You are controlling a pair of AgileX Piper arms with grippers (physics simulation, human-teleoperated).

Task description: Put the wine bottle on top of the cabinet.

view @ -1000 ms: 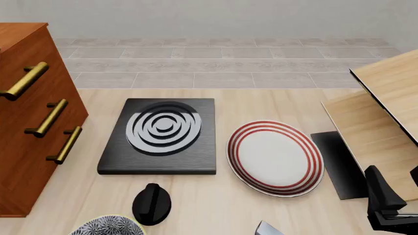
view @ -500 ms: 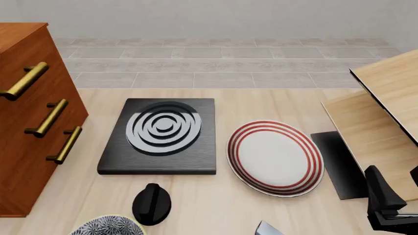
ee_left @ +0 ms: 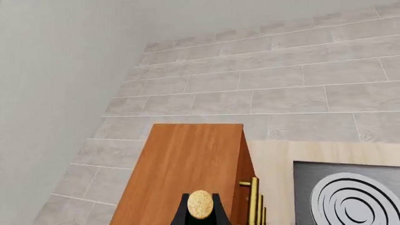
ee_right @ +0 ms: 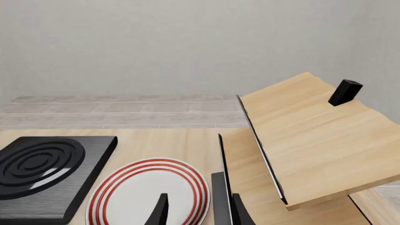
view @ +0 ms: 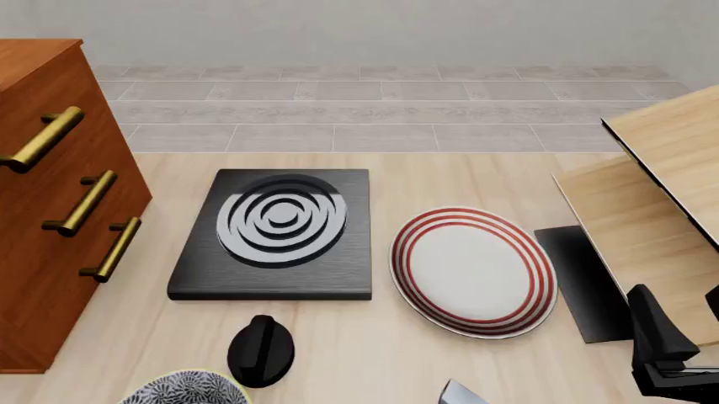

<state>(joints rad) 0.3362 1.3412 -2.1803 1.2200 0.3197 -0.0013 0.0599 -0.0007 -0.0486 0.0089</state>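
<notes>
Item, carry step: left gripper (ee_left: 200,219) clamping cork-topped wine bottle (ee_left: 200,204) (glass hidden) above reddish-brown wooden cabinet (ee_left: 184,168); next, lower; right gripper (ee_right: 198,211) empty, parted.

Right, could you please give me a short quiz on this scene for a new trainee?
1. True or false: the plate has blue rings.
2. In the front view, what lies between the cabinet and the plate? A hob; B cup; C laptop.
3. In the left wrist view, which tan round thing shows in front of the cabinet top?
Key: 1 false, the rings are red; 2 A; 3 the cork of the bottle.
</notes>
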